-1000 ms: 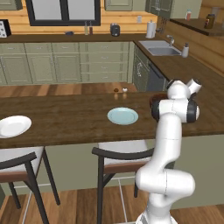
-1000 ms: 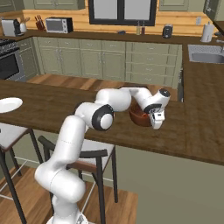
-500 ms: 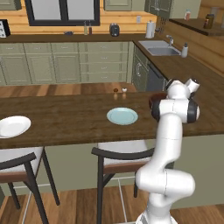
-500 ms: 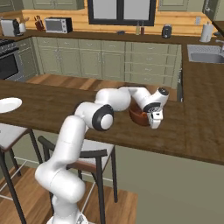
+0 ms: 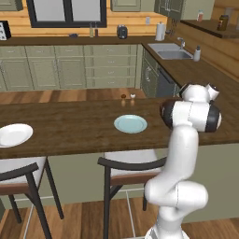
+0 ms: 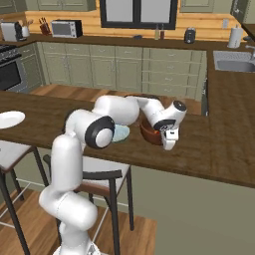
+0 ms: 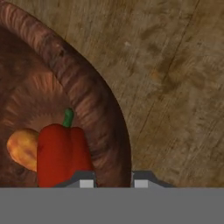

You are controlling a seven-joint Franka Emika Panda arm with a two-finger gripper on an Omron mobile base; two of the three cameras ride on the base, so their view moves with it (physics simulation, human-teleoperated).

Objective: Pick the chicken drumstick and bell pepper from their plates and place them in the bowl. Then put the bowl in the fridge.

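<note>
The dark reddish-brown bowl (image 7: 83, 92) sits on the wooden counter, behind my hand (image 6: 152, 135). Inside it lie the red bell pepper (image 7: 59, 151) with its green stem and, beside it, the orange-brown chicken drumstick (image 7: 19, 148). My gripper (image 7: 113, 180) points down at the bowl's near-right rim with one fingertip inside the wall and one outside, still open around the rim (image 6: 169, 143). The pale blue-green plate (image 5: 130, 124) lies bare just left of the bowl. The white plate (image 5: 14, 134) lies bare at the counter's far left. The fridge is out of view.
Two small shakers (image 5: 127, 96) stand at the counter's far edge behind the blue-green plate. Bar stools (image 5: 128, 168) stand under the near edge. A sink (image 5: 172, 53) is on the back right counter. Bare wood (image 7: 175, 87) spreads right of the bowl.
The hand has moved slightly left, drawing the bowl along by its rim. The bowl and the food have moved with the hand; the plates have stayed where they were.
</note>
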